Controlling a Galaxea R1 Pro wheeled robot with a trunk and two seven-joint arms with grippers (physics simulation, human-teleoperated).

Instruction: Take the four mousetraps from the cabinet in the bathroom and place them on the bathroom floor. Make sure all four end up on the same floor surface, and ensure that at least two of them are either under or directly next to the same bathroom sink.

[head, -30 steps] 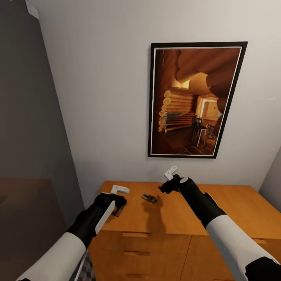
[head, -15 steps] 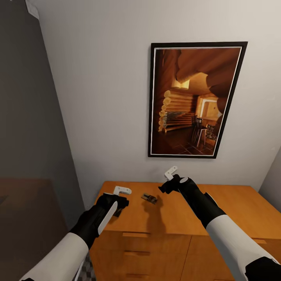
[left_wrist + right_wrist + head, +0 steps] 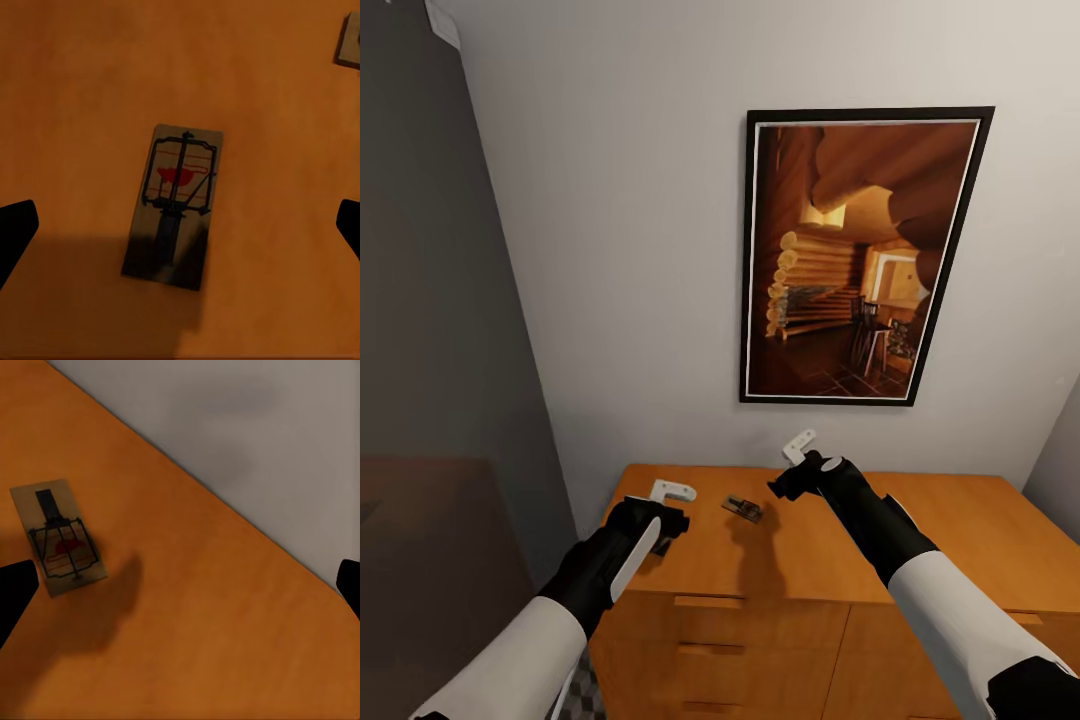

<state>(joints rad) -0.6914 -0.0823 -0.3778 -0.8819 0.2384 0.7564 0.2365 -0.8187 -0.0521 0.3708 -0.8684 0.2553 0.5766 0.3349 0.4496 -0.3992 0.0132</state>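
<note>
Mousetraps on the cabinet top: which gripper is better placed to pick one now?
Left. The left gripper hangs open directly over a mousetrap, centred between its fingers. The right gripper is open but beside the other mousetrap.

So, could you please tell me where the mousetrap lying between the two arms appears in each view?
Head: mousetrap, mid cabinet top.
Left wrist: probably the cropped board beyond another mousetrap.
Right wrist: the whole mousetrap on bare wood.
Shared landmark: the orange-brown cabinet top.

The cabinet (image 3: 920, 520) top looks like smooth, satin orange-brown wood; each mousetrap (image 3: 174, 204) is a matt tan board with dark wire.
</note>
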